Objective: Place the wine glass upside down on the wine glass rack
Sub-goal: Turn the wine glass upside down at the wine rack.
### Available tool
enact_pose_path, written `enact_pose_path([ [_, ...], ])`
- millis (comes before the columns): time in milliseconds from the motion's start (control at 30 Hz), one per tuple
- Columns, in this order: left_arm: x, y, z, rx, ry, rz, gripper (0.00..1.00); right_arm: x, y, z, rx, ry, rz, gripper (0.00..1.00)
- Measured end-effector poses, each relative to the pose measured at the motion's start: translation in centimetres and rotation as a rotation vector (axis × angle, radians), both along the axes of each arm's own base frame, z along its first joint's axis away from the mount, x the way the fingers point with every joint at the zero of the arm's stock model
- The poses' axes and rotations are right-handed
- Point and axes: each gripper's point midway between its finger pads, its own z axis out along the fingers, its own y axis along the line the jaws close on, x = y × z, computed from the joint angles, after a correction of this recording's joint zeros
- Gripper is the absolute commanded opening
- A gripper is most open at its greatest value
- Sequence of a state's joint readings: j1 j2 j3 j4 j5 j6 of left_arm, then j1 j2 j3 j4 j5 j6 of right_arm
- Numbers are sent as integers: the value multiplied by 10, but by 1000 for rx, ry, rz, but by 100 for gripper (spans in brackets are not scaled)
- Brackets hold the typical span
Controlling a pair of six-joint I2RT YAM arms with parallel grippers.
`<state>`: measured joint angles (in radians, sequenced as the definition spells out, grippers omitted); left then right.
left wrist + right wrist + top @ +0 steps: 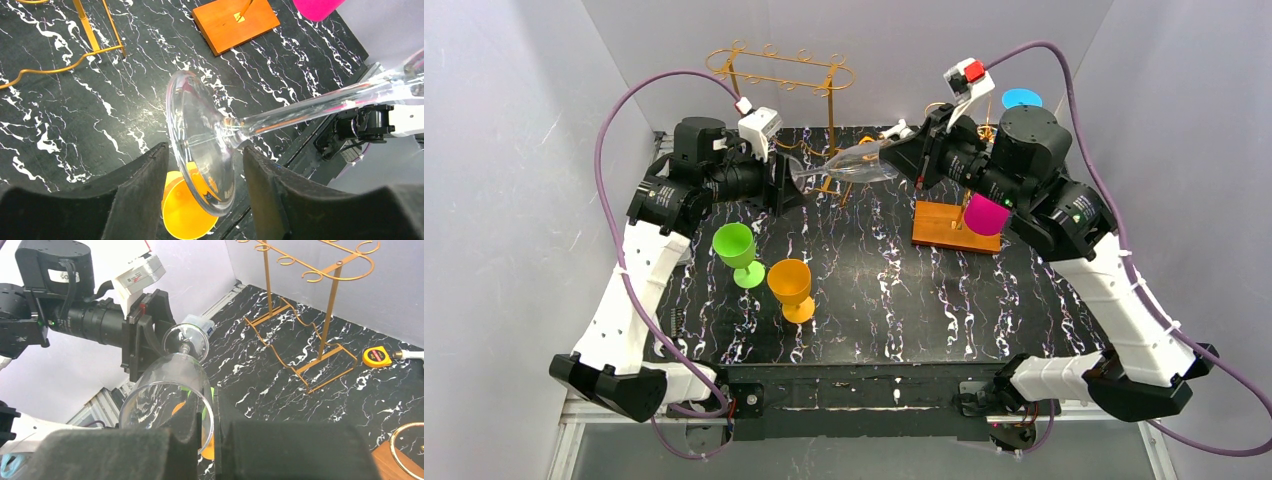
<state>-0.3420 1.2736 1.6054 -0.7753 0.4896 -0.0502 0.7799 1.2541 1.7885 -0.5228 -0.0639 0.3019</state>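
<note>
Clear wine glass (859,165) held level in the air between both arms, near the gold rack (784,75).

The left end effector (205,155) is spread, one finger on each side of the glass's foot; a gap shows on both sides, and contact is hard to judge. From above, the stem and bowl are faint against the marbled surface (874,300). The right end effector (207,402) pinches the bowl's rim, which passes between its nearly closed fingers. The right arm partly hides a pink cup (986,213).
</note>
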Motion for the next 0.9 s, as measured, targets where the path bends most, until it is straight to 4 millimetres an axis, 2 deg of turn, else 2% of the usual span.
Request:
enact_pose_path([
  [133, 0, -1, 1, -2, -6, -6, 35, -4, 2, 1, 21, -1, 19, 1],
  [300, 1, -2, 2, -10, -1, -13, 0, -4, 6, -10, 50, 15, 35, 1],
  [367, 5, -1, 4, -26, 11, 8, 0, -2, 5, -15, 55, 17, 29, 2],
  [433, 6, 1, 7, -26, 3, 15, 0, -3, 5, -15, 62, 14, 31, 11],
  [567, 12, 2, 12, -2, -61, -3, 0, -6, 4, -14, 72, 12, 39, 37],
  [800, 34, 11, 31, 113, -305, -55, 0, -18, 0, -40, 39, 89, 53, 95],
  [833, 36, 11, 32, 126, -331, -65, 0, -19, -3, -44, 25, 101, 48, 98],
  [900, 39, 13, 37, 155, -397, -87, 0, -22, -9, -50, -2, 107, 37, 98],
])
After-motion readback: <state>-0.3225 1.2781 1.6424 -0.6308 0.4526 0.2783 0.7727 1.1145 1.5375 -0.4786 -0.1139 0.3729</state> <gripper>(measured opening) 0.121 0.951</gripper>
